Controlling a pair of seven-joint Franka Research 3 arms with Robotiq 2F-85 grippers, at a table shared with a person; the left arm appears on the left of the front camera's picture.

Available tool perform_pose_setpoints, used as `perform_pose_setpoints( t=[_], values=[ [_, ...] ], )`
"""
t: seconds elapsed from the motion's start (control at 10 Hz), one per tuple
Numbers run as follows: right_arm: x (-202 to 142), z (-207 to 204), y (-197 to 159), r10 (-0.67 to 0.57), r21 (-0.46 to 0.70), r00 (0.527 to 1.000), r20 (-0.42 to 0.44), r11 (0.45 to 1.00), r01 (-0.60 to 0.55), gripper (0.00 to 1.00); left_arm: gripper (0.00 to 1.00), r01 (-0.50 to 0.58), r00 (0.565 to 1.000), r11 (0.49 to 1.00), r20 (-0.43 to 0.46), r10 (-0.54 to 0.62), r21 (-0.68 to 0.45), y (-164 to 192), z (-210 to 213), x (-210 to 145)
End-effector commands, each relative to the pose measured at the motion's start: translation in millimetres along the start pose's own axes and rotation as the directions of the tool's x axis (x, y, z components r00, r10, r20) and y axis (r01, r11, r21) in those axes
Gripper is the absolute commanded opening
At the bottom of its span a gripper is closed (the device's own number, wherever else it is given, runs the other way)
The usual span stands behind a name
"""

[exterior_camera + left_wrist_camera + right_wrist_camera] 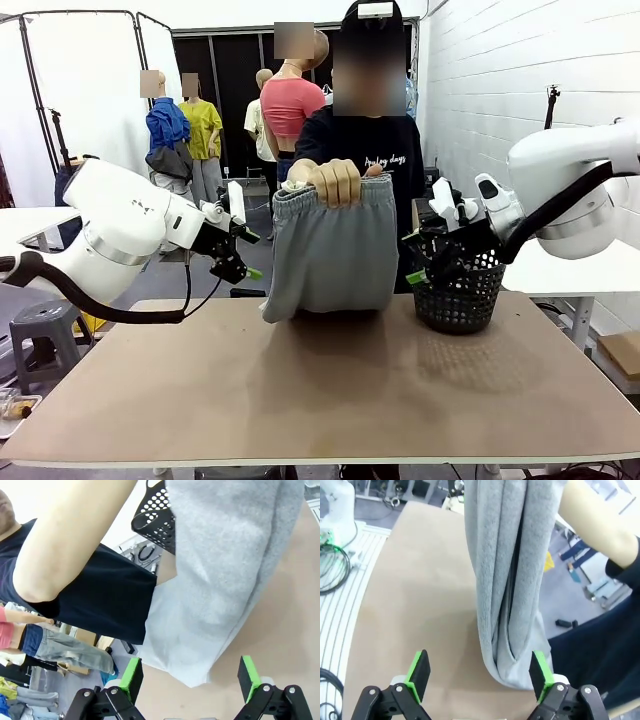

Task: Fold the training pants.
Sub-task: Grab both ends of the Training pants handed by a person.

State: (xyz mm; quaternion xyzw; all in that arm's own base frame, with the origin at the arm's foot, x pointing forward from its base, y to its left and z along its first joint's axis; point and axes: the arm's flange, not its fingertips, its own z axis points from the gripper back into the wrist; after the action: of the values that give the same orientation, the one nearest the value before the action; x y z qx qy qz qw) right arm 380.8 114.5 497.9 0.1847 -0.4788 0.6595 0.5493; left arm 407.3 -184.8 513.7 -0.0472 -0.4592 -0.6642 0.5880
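The training pants (330, 255) are held up by the waistband in a person's hand (335, 182), with the lower edge near the worktop (320, 400). The left gripper (190, 675) and right gripper (480, 672) are poised on either side, jaws spread wide and empty. The folding is judged barely begun: laying out and every fold remain.

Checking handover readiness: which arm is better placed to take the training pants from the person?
Right, narrowly. The lower fold of the training pants hangs just beyond the fingertips of the open right gripper; the open left gripper frames only a bottom corner.
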Motion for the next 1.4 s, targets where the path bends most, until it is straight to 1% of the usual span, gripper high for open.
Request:
perform_pose_setpoints(
  t=[0.0,0.2,0.3,0.4,0.5,0.8,0.9,1.0,1.1,1.3],
  values=[
    [-9,-9,-10,0.002,0.018,0.999,0.038,1.0,-0.003,1.0,1.0,0.002,0.999,0.999,0.039,-0.003,0.037,-2,-14,-11],
    [-9,-11,-15,-0.002,0.0,0.998,0.069,1.0,0.002,1.0,1.0,-0.018,0.997,0.999,0.074,0.015,0.035,-3,-17,-11],
    [-9,-11,-15,-0.023,-0.037,0.999,0.04,0.999,0.024,1.0,1.0,-0.043,0.998,0.999,0.056,0.043,0.011,-2,-16,-11],
    [-8,-5,-13,-0.077,-0.09,0.997,-0.028,0.993,0.074,1.0,1.0,-0.026,0.999,0.999,0.03,0.025,0.021,-2,-4,-3],
    [-7,-7,-11,-0.026,-0.005,0.998,0.062,1.0,0.027,1.0,1.0,-0.026,0.999,0.999,0.03,0.025,0.021,-2,-4,-3],
    [-7,-7,-11,-0.026,-0.005,0.998,0.062,1.0,0.027,1.0,1.0,-0.032,0.999,0.999,0.035,0.032,0.013,-4,-7,-3],
    [-8,-7,-9,-0.048,0.0,0.998,0.026,0.999,0.048,1.0,1.0,-0.035,0.997,0.999,0.063,0.034,0.019,-6,-10,-6],
    [-10,-13,-12,-0.045,-0.006,0.997,0.069,0.999,0.045,1.0,1.0,-0.05,0.991,0.999,0.122,0.05,-0.002,-7,-17,-11],
    [-10,-15,-10,-0.035,-0.008,0.995,0.094,0.999,0.035,1.0,1.0,-0.049,0.987,0.999,0.153,0.052,-0.023,-10,-20,-11],
    [-8,-18,-10,-0.011,-0.031,0.989,0.15,0.999,0.016,1.0,1.0,-0.038,0.968,0.997,0.245,0.052,-0.062,-12,-25,-10]
  ],
)
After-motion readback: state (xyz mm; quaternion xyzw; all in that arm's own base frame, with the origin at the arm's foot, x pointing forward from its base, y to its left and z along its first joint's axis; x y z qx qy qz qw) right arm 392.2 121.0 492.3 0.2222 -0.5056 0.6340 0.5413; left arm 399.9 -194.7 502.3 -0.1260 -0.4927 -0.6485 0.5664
